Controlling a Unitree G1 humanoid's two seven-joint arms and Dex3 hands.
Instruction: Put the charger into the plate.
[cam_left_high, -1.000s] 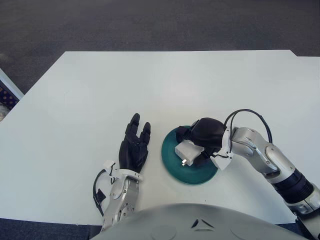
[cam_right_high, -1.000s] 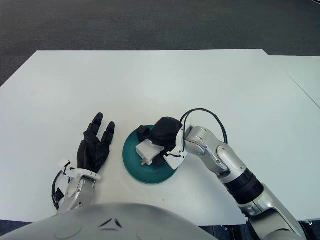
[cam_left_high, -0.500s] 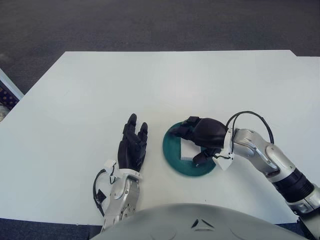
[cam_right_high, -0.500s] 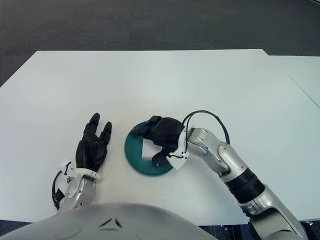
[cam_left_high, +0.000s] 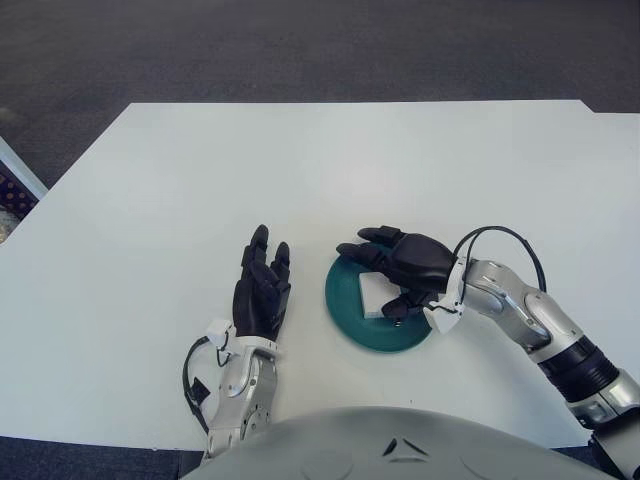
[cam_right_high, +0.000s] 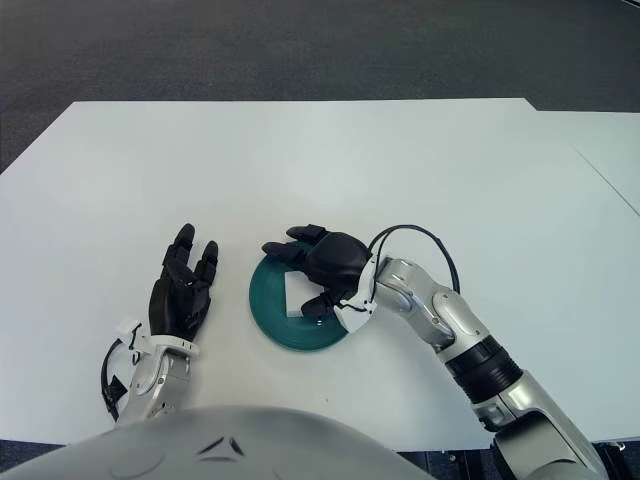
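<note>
A white charger (cam_left_high: 373, 294) lies flat in the round teal plate (cam_left_high: 345, 312) near the table's front edge. My right hand (cam_left_high: 402, 268) hovers over the plate's right half with its fingers spread, not holding the charger; its thumb tip is close to the charger's right edge. In the right eye view the charger (cam_right_high: 293, 295) shows partly under the right hand (cam_right_high: 318, 270). My left hand (cam_left_high: 262, 288) rests on the table just left of the plate, fingers extended and empty.
The white table (cam_left_high: 300, 170) stretches far and to both sides. Dark carpet floor (cam_left_high: 300, 45) lies beyond its far edge. A patterned object (cam_left_high: 10, 190) shows at the left border.
My right hand has opened and let go of the charger, which now lies flat in the plate. The left hand has barely shifted.
</note>
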